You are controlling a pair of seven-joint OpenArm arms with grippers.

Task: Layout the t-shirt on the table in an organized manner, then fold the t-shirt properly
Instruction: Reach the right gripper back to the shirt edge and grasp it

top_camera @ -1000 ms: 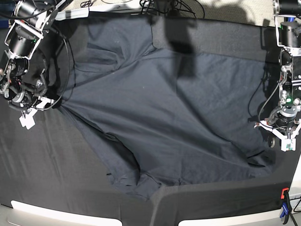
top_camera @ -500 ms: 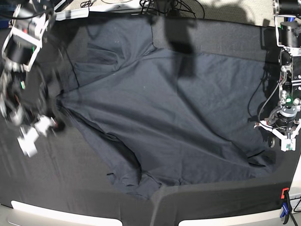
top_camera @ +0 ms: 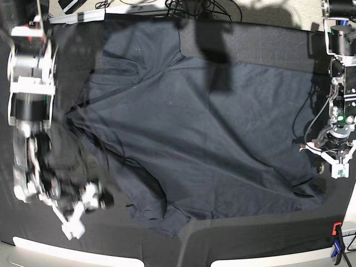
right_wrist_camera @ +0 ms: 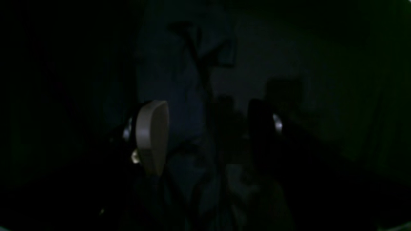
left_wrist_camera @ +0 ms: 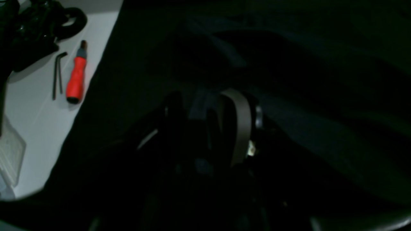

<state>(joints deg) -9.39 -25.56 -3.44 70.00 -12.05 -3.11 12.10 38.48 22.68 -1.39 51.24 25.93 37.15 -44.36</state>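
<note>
One t-shirt (top_camera: 194, 139) on table (top_camera: 261, 239); right gripper (right_wrist_camera: 205, 128) wide open, empty; left gripper (top_camera: 335, 163) grip unclear.

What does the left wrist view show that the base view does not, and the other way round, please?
Only the left wrist view shows a red-handled screwdriver and a hex key lying on a pale surface beside the dark cloth. Only the base view shows the whole t-shirt spread over the table, the right gripper blurred near the shirt's edge, and a clamp at the corner. Both show the left gripper at the shirt's edge.
</note>
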